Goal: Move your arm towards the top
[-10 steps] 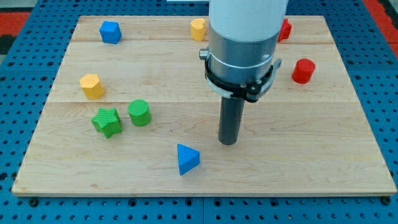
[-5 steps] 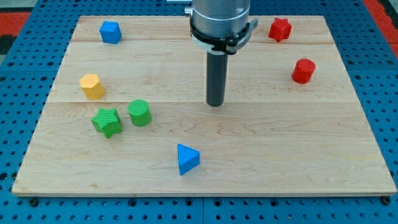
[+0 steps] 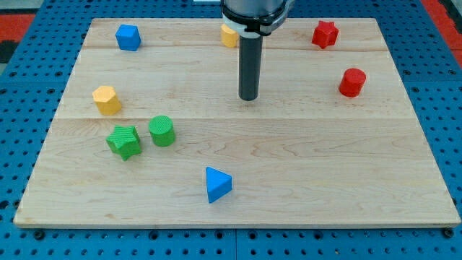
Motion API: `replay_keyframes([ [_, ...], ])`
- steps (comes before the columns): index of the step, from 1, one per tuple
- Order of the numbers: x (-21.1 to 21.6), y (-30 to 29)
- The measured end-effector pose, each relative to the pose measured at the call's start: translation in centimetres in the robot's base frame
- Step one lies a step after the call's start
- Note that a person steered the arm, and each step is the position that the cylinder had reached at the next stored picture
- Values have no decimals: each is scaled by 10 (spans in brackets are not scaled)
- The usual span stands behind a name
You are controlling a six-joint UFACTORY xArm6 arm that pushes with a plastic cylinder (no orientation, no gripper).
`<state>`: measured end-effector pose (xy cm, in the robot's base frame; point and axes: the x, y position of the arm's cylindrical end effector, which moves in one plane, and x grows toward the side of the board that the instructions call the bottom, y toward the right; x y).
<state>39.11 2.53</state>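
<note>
My tip [image 3: 248,97] stands on the wooden board [image 3: 325,166] near its middle, a little toward the view's top. It touches no block. A yellow block [image 3: 229,35] shows partly behind the rod at the top edge. A red star block [image 3: 325,34] sits at the top right and a red cylinder [image 3: 352,82] lies right of the tip. A blue triangular block [image 3: 217,185] lies well below the tip. A green cylinder [image 3: 162,131] and a green star block [image 3: 125,141] lie at lower left.
A blue block [image 3: 128,37] sits at the top left. A yellow hexagonal block [image 3: 107,100] lies at the left. The board rests on a blue perforated table [image 3: 22,108].
My tip has moved toward the view's top and slightly left, from near the blue triangular block to the board's middle. No block has moved.
</note>
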Motion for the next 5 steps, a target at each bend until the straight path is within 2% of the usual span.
replay_keyframes([
  [3, -46, 4],
  [5, -52, 5],
])
